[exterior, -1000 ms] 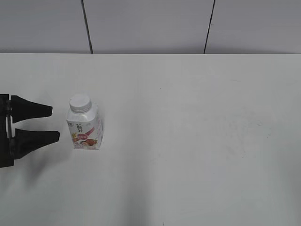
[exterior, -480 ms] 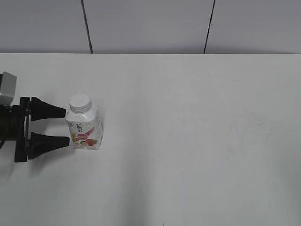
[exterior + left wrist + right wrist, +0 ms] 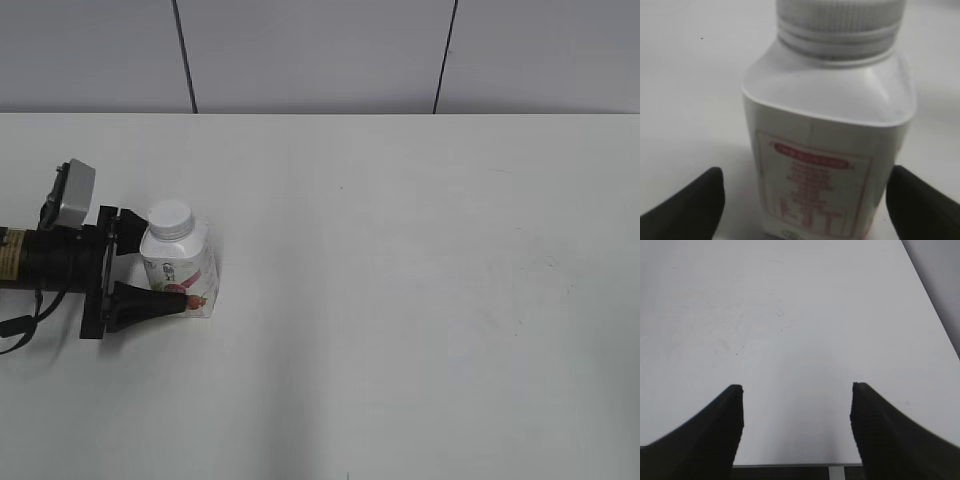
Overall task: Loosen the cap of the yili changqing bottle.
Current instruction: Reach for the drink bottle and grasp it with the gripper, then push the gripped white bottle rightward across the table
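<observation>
1. In the right wrist view the right claw [image 3: 796,390] is hanging above bare white bench [image 3: 790,315], its two dark fingers [image 3: 720,425] standing wide apart with nothing between them; the bench's edge is showing at the lower margin of that view.
2. In the left wrist view the left claw [image 3: 805,195] is sitting very close to the yili changqing bottle [image 3: 830,150], so close that the picture is blurring. Its two black fingertips [image 3: 687,205] are showing at the lower corners, one on each side of the bottle's squarish body, and a sliver of white bench is showing between each tip and the bottle wall, so the claw is open and is gripping nothing.
3. The bottle is standing upright on the bench, its pink-printed label facing the left wrist camera, and the ribbed cap [image 3: 840,20] is sitting on the neck at the top of that view.
4. In the exterior view the bottle [image 3: 180,265] is standing at the left side of the bench [image 3: 420,300], with the left claw [image 3: 160,270] reaching in from the left edge and straddling it; the near finger [image 3: 150,300] is lying across the front of the lower label.
5. The white cap [image 3: 170,217] is sitting above the fingers, untouched.
6. Behind the bench a grey panelled wall [image 3: 320,50] is running across the top.
</observation>
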